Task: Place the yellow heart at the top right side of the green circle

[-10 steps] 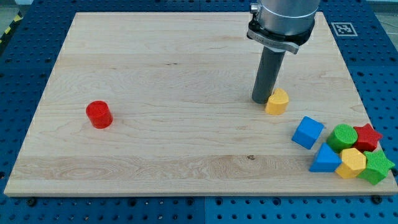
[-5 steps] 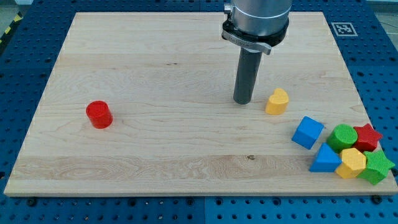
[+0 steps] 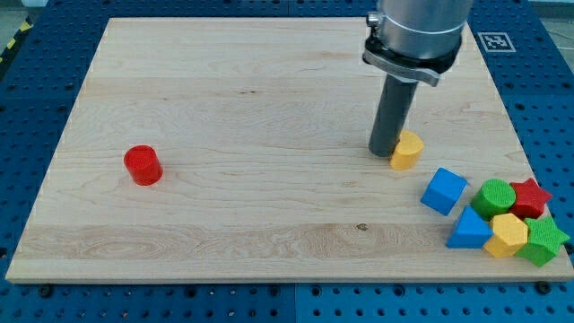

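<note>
The yellow heart (image 3: 407, 151) lies right of the board's middle. My tip (image 3: 385, 150) stands right at the heart's left edge, touching it or nearly so. The green circle (image 3: 495, 197) sits lower right of the heart, in a cluster of blocks near the board's right edge. The heart is up and to the left of the green circle, with a gap between them.
Around the green circle lie a blue cube (image 3: 444, 190), a blue triangle (image 3: 469, 230), a yellow hexagon (image 3: 508, 234), a red star (image 3: 531, 196) and a green star (image 3: 544, 241). A red cylinder (image 3: 143, 165) stands alone at the view's left.
My tip drew back to the left away from the heart, then came back right against it. The heart has shifted slightly right and down.
</note>
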Action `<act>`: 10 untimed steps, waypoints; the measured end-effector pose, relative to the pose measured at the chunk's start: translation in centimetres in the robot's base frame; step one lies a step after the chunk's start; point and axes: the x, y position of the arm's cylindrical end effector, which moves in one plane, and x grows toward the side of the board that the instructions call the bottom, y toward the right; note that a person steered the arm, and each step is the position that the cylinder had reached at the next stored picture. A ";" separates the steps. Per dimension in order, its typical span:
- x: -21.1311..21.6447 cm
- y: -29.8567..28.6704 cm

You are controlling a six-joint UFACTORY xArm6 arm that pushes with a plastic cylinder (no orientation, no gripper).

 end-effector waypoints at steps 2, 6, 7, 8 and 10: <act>0.3 4.4; -1.1 11.6; -0.9 12.3; 0.9 12.3; 1.1 12.5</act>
